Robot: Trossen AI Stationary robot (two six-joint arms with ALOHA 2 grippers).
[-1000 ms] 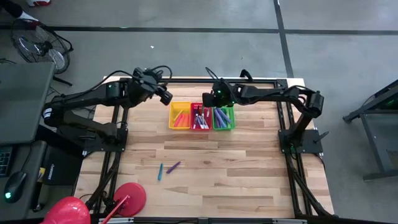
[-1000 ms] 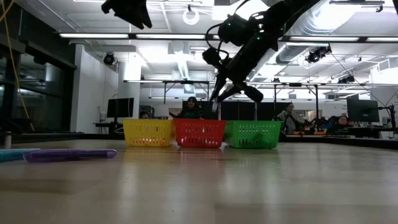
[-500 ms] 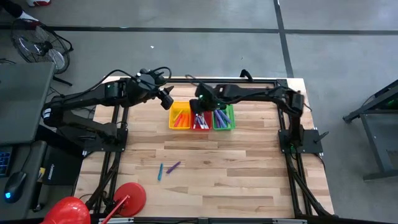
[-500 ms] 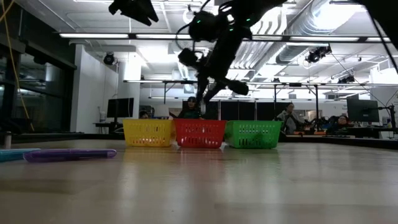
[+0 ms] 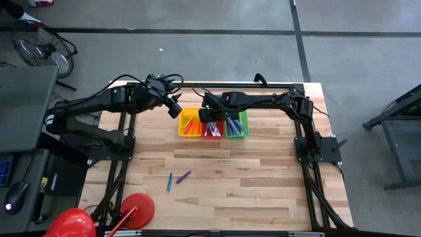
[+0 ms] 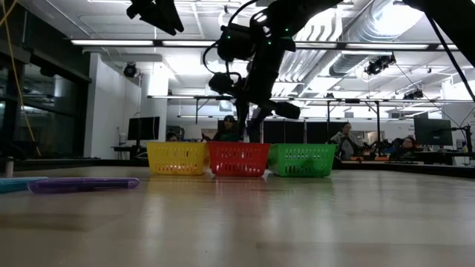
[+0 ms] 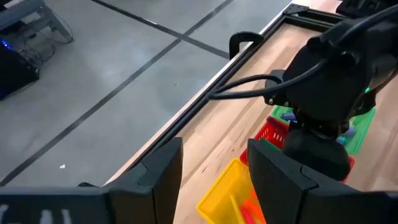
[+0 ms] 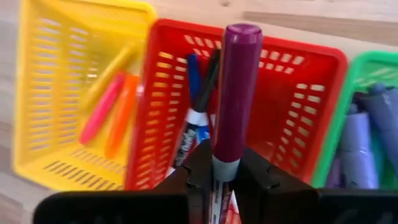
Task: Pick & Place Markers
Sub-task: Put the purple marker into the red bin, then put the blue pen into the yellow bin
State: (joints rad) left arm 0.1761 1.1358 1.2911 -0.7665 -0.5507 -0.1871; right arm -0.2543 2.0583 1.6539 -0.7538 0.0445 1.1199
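Your right gripper (image 8: pixel 222 165) hangs above the red mesh basket (image 5: pixel 212 125), the middle one of three small plastic baskets standing in a row at the far side of the wooden slatted table (image 5: pixel 263 184). Its two dark fingers are clamped on a dark purple marker with a pale barrel (image 8: pixel 233 99), which points out ahead of the fingers toward the basket's inside. In the low view you see that arm reaching down over the red basket (image 6: pixel 237 158), with the gripper clear of the rim.

The red basket already holds several markers, among them a blue-and-white one (image 8: pixel 189 127). The yellow mesh basket (image 5: pixel 190 123) on its left holds pink and orange markers (image 8: pixel 112 109), and the green mesh basket (image 5: pixel 237 125) on its right holds pale purple-blue ones (image 8: pixel 367 134).

Your left gripper (image 7: pixel 211 168) waits in the air just to the left of the yellow basket, near the table's far edge; its fingers stand apart with nothing between them.

Two loose markers lie on the near left part of the table, close together: a purple marker (image 5: pixel 183 176) and a teal marker (image 5: pixel 169 182) just to its left. In the low view they lie flat on the boards at the left, the purple one (image 6: pixel 83 184) in front and the teal one (image 6: pixel 18 182) beyond it.
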